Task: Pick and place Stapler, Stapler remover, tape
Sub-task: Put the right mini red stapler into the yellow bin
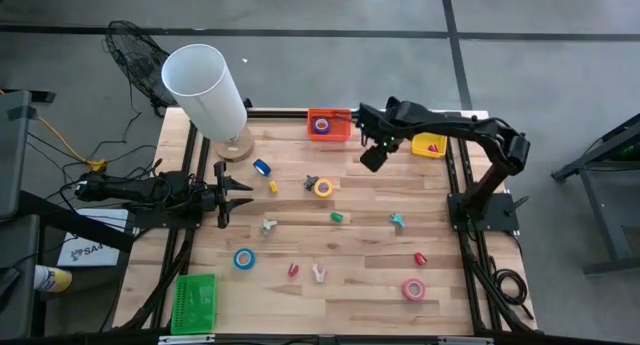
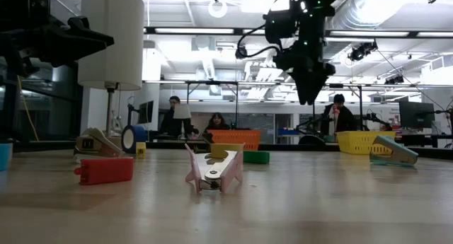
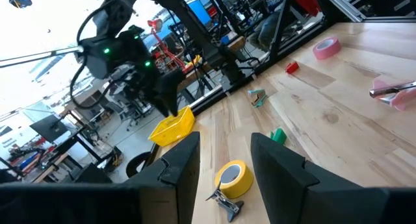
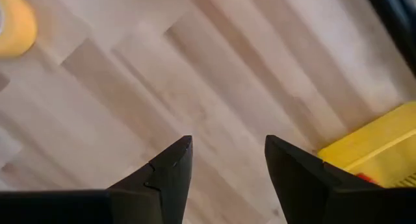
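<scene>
My left gripper (image 1: 240,193) (image 3: 224,149) is open and is raised near the table's left side, pointing at the yellow tape roll (image 1: 323,187) (image 3: 233,177), which lies flat beside a dark stapler remover (image 3: 226,203). My right gripper (image 1: 371,160) (image 2: 309,95) (image 4: 227,146) is open and raised over bare wood between the orange basket (image 1: 328,123) and the yellow basket (image 1: 430,143) (image 4: 377,152). Blue tape rolls (image 1: 262,167) (image 1: 244,258) and a pink tape roll (image 1: 413,288) lie on the table. A pink stapler remover (image 2: 212,172) and a small red stapler (image 2: 105,170) lie near the near edge.
A white lamp (image 1: 205,85) stands at the far left corner and a green basket (image 1: 195,303) at the near left. A ring lies inside the orange basket, a red item in the yellow one. A green stapler (image 1: 338,216), a teal remover (image 1: 397,221) and a grey remover (image 1: 269,225) lie mid-table. People sit in the room behind.
</scene>
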Motion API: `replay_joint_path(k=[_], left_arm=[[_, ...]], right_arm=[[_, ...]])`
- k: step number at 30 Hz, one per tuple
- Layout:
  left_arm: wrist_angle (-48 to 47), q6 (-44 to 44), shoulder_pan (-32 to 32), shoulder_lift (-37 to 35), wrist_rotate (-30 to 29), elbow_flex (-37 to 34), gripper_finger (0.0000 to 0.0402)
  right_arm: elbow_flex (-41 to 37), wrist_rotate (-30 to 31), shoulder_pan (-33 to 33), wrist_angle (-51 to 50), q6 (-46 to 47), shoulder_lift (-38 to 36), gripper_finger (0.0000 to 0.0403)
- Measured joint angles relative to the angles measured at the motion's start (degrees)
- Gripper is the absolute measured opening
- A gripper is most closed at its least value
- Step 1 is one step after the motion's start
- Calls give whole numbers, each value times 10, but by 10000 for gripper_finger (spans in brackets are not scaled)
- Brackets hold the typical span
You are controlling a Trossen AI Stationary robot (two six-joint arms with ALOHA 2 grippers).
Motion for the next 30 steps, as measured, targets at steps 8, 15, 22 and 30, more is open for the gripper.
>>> replay_joint_path(k=[8,15,22,30], left_arm=[[0,0,0,0,0,0,135],[0,0,0,0,0,0,135],[0,0,0,0,0,0,135],[0,0,0,0,0,0,135]], right_arm=[[0,-15,111,-93,42,0,185],[-1,30,246,-187,161,0,185],[-24,7,391,-205,268,-7,185],[-174,-77,490,-110,428,-95,185]])
